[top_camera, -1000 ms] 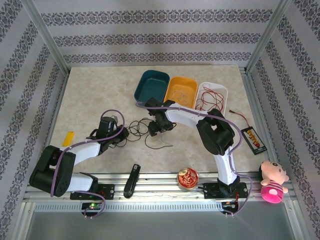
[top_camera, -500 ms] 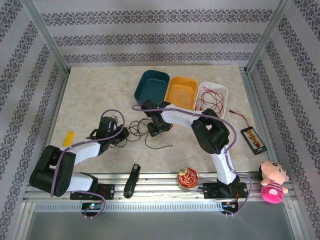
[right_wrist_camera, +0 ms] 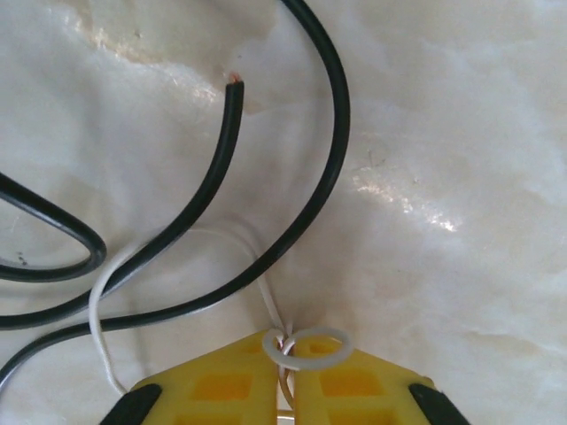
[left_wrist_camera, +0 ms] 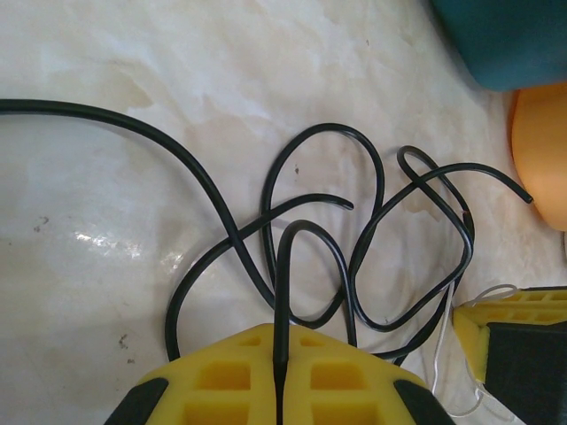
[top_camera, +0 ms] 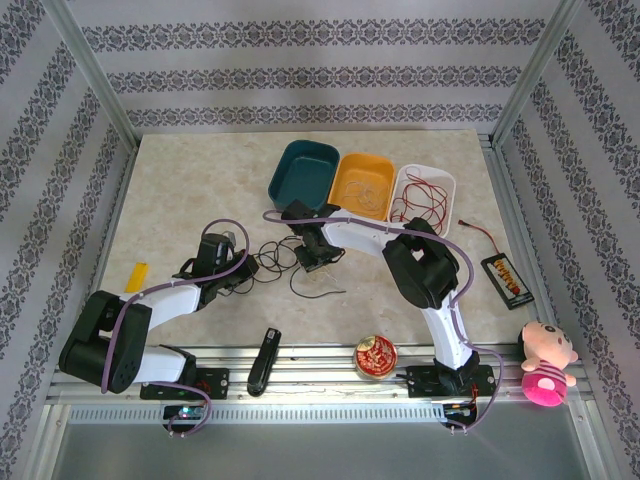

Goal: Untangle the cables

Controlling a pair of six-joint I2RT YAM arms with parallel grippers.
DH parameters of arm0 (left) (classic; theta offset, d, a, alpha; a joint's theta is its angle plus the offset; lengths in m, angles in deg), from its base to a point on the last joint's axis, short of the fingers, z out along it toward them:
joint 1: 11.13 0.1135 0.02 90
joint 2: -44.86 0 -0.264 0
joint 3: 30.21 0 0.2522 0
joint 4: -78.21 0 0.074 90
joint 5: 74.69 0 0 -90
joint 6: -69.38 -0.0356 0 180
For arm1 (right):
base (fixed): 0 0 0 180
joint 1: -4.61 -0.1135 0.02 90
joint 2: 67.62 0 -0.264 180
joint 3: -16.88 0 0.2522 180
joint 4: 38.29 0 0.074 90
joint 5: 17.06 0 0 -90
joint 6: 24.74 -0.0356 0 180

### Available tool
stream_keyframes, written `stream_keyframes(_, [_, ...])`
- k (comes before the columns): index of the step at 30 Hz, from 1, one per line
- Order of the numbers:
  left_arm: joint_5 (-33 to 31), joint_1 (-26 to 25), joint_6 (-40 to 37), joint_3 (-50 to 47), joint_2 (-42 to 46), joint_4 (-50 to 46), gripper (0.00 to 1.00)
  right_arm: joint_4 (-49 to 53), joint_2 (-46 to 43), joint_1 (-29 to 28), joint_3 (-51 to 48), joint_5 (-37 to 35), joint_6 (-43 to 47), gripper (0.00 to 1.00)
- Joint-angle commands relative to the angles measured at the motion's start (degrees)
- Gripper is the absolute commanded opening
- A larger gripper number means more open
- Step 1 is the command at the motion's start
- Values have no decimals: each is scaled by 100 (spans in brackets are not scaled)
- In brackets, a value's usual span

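Note:
A tangle of black cable [top_camera: 275, 255] lies mid-table between my two grippers. My left gripper [top_camera: 245, 268] is shut on one strand of the black cable [left_wrist_camera: 372, 239]; the strand runs straight into the seam of the yellow fingers [left_wrist_camera: 221, 372]. My right gripper [top_camera: 310, 258] is shut on the thin white cable [right_wrist_camera: 102, 310]. A small loop of it sticks out at the fingertips of my right gripper [right_wrist_camera: 291, 341], and a black cable [right_wrist_camera: 292, 230] crosses over the white one just ahead. Red cables [top_camera: 420, 195] lie in the white bin.
A teal bin [top_camera: 305, 170], an orange bin [top_camera: 363, 183] and a white bin [top_camera: 447, 182] stand at the back. Near the front edge are a black stapler-like tool [top_camera: 264, 360] and a red tin [top_camera: 376, 355]. A pink plush toy [top_camera: 545, 362] sits at the right.
My right gripper has shifted slightly left and closed from open onto the white cable. The left gripper has kept its hold on the black cable without moving.

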Motion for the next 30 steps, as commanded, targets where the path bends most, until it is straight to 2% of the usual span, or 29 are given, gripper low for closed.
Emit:
stream_keyframes(1, [36,65,63,-100,-13,240,0,194,-201,-49,-67,-156,-27,7])
stream_keyframes(7, [8,64,64,-101,55,199,0,236,-574,-37,-55,-351,-29,0])
stream_keyframes(30, [-9,64,101,-22,-86,181,0,157,-2097,139,-363,-1518,-126,0])
